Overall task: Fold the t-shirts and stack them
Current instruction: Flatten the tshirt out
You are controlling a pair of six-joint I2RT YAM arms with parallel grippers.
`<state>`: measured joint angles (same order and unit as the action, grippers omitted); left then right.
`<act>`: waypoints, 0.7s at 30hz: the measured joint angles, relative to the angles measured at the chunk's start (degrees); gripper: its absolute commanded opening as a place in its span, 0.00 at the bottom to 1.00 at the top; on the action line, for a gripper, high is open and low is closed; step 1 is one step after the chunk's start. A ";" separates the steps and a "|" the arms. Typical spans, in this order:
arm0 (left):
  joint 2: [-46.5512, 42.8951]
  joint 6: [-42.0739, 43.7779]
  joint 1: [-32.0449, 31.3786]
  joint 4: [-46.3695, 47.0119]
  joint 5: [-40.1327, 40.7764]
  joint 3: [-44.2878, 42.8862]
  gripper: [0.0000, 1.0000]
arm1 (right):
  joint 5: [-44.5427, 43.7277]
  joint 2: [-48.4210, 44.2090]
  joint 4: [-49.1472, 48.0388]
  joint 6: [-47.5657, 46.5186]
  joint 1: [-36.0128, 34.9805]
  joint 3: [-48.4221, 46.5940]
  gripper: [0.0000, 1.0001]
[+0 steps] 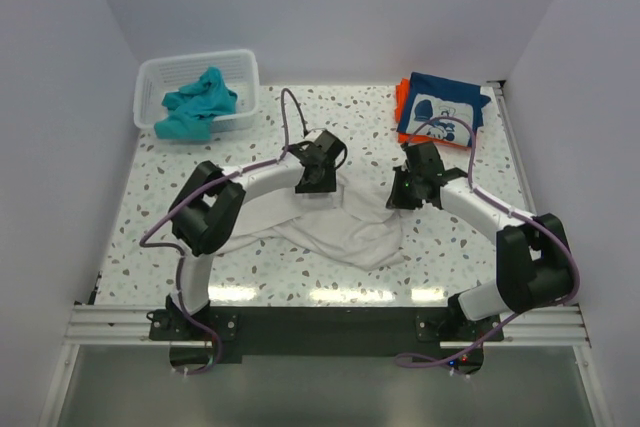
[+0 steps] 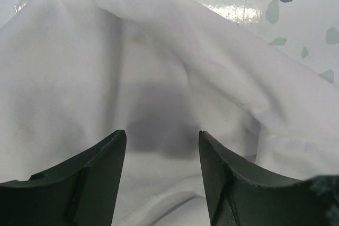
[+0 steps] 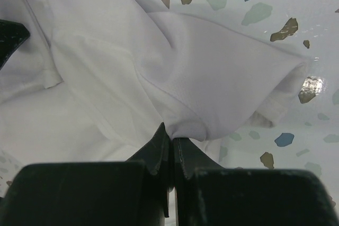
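Observation:
The large white t-shirt (image 1: 340, 227) lies crumpled on the speckled table between the two arms. My left gripper (image 1: 312, 185) is open just above its upper left part; in the left wrist view (image 2: 161, 141) white cloth (image 2: 106, 67) fills the gap between the fingers. My right gripper (image 1: 400, 199) is shut on a fold of the white shirt's right edge (image 3: 222, 83), pinched at the fingertips (image 3: 172, 138). The teal shirt (image 1: 198, 102) lies bunched in the basket. The navy cartoon-print shirt (image 1: 443, 112) lies folded on the orange shirt (image 1: 402, 97) at the back right.
The white plastic mesh basket (image 1: 245, 72) stands at the back left of the table. White walls close in the table on three sides. The table's near edge (image 1: 320, 297) runs above the arm bases.

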<state>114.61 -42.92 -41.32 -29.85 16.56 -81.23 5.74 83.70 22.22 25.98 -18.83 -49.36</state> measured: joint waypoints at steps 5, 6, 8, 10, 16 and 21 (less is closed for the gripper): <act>2.56 0.52 0.07 -0.96 0.59 -1.49 0.57 | -0.24 -0.35 0.07 -0.42 0.11 0.00 0.00; 2.56 0.59 0.07 -1.09 0.61 -1.57 0.53 | -0.26 -0.52 0.11 -0.50 0.11 0.00 0.00; 2.56 0.72 0.09 -1.46 0.96 -1.57 0.47 | -0.39 -0.79 0.13 -0.55 0.13 0.00 0.00; 2.56 0.70 0.22 -1.88 1.27 -1.57 0.38 | -0.55 -0.94 0.20 -0.57 0.15 0.00 0.00; 0.33 1.01 2.29 -2.67 1.95 0.85 0.00 | -1.53 -0.96 0.55 -0.59 0.44 0.00 0.00; -5.84 1.60 6.27 -3.52 2.95 5.25 0.00 | -2.01 -0.96 0.72 -0.59 0.63 0.00 0.00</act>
<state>108.77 -41.32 -35.05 -33.36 19.51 -75.99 3.73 82.74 22.94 25.39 -18.20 -49.36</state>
